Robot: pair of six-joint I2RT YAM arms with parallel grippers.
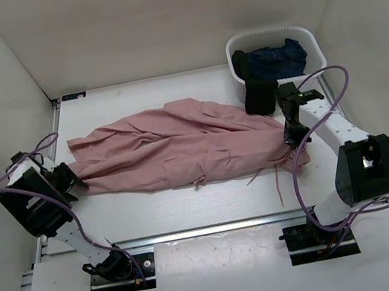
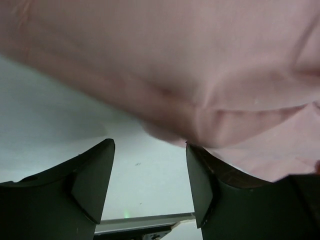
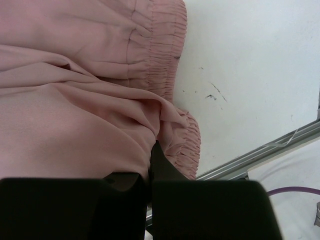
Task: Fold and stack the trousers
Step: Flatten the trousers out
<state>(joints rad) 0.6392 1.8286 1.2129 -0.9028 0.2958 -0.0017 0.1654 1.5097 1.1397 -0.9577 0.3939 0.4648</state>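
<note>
The dusty-pink trousers [image 1: 179, 144] lie crumpled lengthwise across the table, legs to the left and gathered waistband [image 3: 160, 50] to the right. My left gripper [image 1: 76, 178] stands open at the leg ends. In the left wrist view the trousers [image 2: 175, 65] hang over the right fingertip and only bare table shows between the jaws of the left gripper [image 2: 150, 145]. My right gripper [image 1: 289, 138] is at the waist end. In the right wrist view the right gripper [image 3: 154, 147] is shut on a fold of the trousers [image 3: 75, 100] beside the waistband. A thin drawstring [image 1: 277, 184] trails toward the front edge.
A white basket [image 1: 272, 32] stands at the back right with a dark blue garment [image 1: 277, 59] inside. A black garment [image 1: 257, 93] hangs over its front-left side, close to my right arm. Walls enclose the table, and a metal rail [image 1: 216, 227] runs along the front.
</note>
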